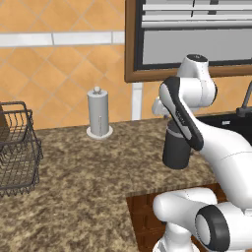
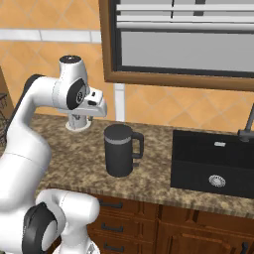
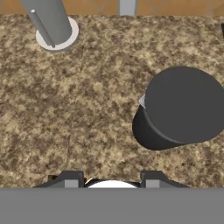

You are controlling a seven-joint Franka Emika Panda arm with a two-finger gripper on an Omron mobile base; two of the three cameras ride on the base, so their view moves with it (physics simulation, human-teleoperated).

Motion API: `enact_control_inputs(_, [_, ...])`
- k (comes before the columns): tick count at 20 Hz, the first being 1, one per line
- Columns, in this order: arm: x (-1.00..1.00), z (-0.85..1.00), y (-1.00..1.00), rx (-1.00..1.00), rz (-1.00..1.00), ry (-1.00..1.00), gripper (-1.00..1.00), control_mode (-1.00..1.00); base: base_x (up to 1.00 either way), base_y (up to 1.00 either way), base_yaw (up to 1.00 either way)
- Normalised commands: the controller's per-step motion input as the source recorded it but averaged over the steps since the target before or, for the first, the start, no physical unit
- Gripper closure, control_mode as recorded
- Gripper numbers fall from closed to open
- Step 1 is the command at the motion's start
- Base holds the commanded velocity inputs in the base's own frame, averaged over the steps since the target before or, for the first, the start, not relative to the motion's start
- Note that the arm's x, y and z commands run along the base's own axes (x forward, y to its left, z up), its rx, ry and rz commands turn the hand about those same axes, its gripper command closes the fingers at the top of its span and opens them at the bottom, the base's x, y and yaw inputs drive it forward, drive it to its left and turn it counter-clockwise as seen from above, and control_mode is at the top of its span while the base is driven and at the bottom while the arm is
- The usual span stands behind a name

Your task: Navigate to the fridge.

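The fridge is out of view; the base faces a granite counter [image 1: 83, 182] under an orange tiled wall. My arm is folded above the counter, and the hand [image 2: 94, 105] hangs over it and points down. In the hand view my gripper [image 3: 112, 178] is open, its two dark fingertips [image 3: 71, 177] standing wide apart with nothing between them. Speckled counter lies below it.
A dark lidded jug [image 2: 119, 151] stands on the counter beside the hand. A paper towel holder [image 1: 98, 113] is at the wall and a wire basket [image 1: 17, 147] at the far left. A black sink [image 2: 213, 163] with a faucet lies right, under a window [image 2: 183, 39]. Brown drawers [image 2: 129, 218] sit below.
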Motion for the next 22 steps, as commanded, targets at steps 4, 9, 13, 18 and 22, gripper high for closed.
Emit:
enact_control_inputs(4, [-0.39,-0.02,-0.08,0.00,0.00,0.00,-1.00,-1.00,0.00,0.00,0.00])
enact_control_inputs(9, [-0.81,-0.16,-0.13,0.00,0.00,0.00,-1.00,-1.00,0.00,0.00,0.00])
enact_control_inputs(13, [-0.64,-0.42,0.00,-0.01,0.00,0.00,-1.00,-1.00,0.00,0.00,0.00])
enact_control_inputs(18, [-0.50,-0.43,0.00,-0.03,0.01,0.00,-1.00,-1.00,0.00,0.00,0.00])
enact_control_inputs(22, [-0.25,-0.19,0.00,0.00,0.04,0.00,-1.00,1.00,-0.25,-0.02,0.01])
